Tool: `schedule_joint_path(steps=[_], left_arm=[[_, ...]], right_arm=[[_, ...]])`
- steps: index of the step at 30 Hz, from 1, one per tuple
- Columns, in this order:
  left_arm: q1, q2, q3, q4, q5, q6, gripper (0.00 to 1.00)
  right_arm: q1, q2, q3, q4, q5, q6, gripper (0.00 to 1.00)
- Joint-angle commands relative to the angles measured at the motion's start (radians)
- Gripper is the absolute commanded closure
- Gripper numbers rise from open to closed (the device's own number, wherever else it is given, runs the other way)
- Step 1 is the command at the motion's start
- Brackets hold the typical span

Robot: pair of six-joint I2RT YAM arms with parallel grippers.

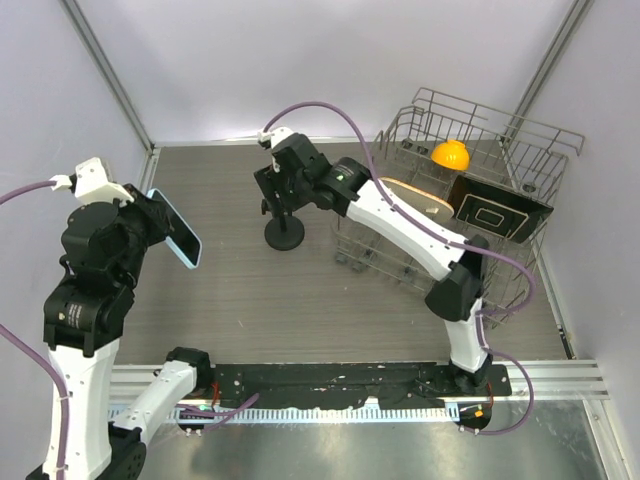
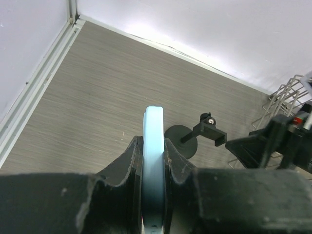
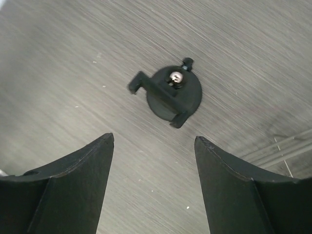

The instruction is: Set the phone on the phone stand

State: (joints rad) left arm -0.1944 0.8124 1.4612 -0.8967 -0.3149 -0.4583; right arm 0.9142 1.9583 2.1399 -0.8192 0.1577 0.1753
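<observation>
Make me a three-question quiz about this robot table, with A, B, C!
1. Where is the small black disc-base phone stand? A) inside the silver wire dish rack B) below the right gripper C) in the left gripper
2. What colour is the round dome in the rack? A) green B) orange C) purple
3. The left gripper is: A) open B) shut on nothing C) shut on the light-blue-edged phone
Answers: 1 B, right wrist camera looks down on it; 2 B, bright orange; 3 C, both fingers pinch its sides.
</observation>
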Motion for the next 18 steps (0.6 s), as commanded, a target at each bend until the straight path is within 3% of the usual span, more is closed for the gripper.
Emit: schedule_joint_path(steps=[1,4,9,18], left_arm=[[0.001,-0.004,-0.01,0.091,-0.015,0.003,1.0],[0.001,0.01,-0.007,0.111,0.034,-0.009,1.0],[0.003,0.014,-0.036,0.151,0.076,-0.023,1.0],[0.001,0.007,-0.044,0.145,0.074,-0.005,1.0]], right_arm=[[-0.003,0.071,0.092,-0.074,0.126,0.059,0.28],[0.009,0.054,0.065,-0.028,0.207,0.141,0.3],[0.023,-0.09,-0.257,0.245,0.301,0.288,0.41],[0.054,-0.05,-0.255,0.285,0.353,0.293,0.41]])
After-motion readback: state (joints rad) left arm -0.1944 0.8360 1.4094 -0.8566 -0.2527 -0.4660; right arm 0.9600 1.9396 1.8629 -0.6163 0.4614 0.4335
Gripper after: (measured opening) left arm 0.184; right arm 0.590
